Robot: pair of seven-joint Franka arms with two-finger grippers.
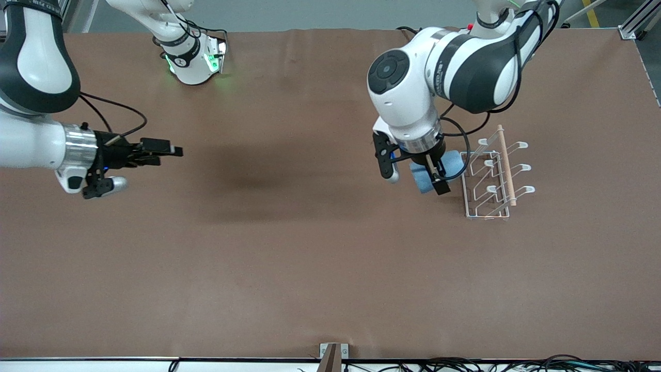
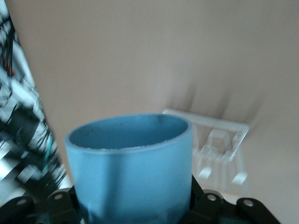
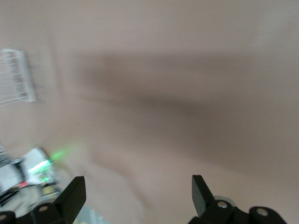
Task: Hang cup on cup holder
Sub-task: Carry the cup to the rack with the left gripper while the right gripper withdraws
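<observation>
A robotics lab or test cell is indicated. A wide work table covered in plain brown matte sheeting [image 1: 289, 248] is seen, with two white-and-black robot arm bases mounted along its edge, one lit by a green status light [image 1: 210, 61]. Bundles of loose black cables [image 1: 490, 365] are laid along the table's near edge, and a silver aluminium framing profile [image 1: 636, 23] is fixed at one corner. Grey industrial flooring with a yellow painted line [image 1: 592, 13] is visible past the table.

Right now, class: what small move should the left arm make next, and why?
Probably turn the cup, clamped in the left gripper, mouth towards a near-row prong of the cup holder: its mouth faces away from the rack, no prong inside yet. The right gripper is moving, open.
</observation>
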